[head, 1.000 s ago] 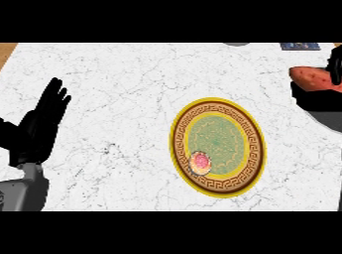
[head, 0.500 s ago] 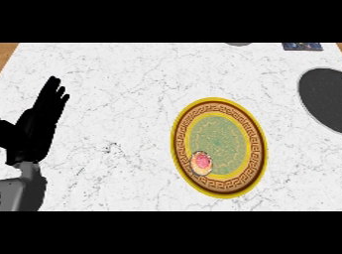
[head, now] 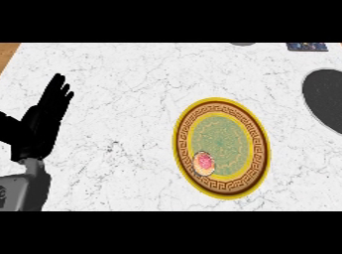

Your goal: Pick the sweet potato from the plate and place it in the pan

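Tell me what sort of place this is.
Probably a kitchen counter: a white marble top carries an ornate yellow-rimmed plate, and a dark pan sits at the right edge.

The gold-rimmed plate (head: 222, 146) sits right of centre on the marble table (head: 130, 79), with a small pink item (head: 204, 162) at its seven o'clock. The dark pan (head: 333, 106) shows at three o'clock, and the left robot hand (head: 38, 126) rests open at nine o'clock, fingers up.
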`<control>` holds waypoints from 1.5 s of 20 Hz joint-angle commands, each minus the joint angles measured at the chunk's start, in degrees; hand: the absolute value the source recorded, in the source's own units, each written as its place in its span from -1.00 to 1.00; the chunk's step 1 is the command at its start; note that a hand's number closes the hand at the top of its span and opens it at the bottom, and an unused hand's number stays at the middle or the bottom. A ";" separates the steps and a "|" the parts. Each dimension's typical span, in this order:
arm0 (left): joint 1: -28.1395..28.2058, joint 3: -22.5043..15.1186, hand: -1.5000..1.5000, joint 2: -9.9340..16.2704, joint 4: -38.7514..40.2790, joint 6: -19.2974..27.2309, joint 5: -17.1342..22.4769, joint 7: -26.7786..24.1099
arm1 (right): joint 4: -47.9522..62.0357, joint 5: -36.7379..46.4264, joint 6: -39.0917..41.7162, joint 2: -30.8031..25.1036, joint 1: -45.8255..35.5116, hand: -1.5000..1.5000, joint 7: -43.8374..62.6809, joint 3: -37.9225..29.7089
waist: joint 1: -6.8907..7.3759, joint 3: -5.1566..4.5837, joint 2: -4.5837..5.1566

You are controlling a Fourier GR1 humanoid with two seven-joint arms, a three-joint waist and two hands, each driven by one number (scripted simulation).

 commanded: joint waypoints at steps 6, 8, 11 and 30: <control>0.15 1.31 0.00 0.96 0.37 -2.15 1.56 -0.49 | 25.12 3.45 -14.61 -2.03 -4.23 1.00 -7.41 1.07 | 1.02 0.03 0.27; 0.42 -0.81 0.00 -0.95 0.13 -0.55 -0.62 -1.81 | 29.39 2.92 -11.40 -4.03 -5.45 1.00 -4.72 -0.39 | 1.44 0.07 0.54; 0.03 -2.54 0.00 -1.88 -0.97 0.09 -1.62 -0.74 | 33.16 1.08 -10.94 -4.62 -5.43 -1.00 -0.65 -3.21 | 1.68 0.17 0.72; 2.77 0.08 0.00 -0.53 -1.85 -1.25 0.28 -0.58 | 41.31 -22.66 12.48 -18.95 -3.17 -1.00 -18.21 -23.69 | 0.10 0.24 0.17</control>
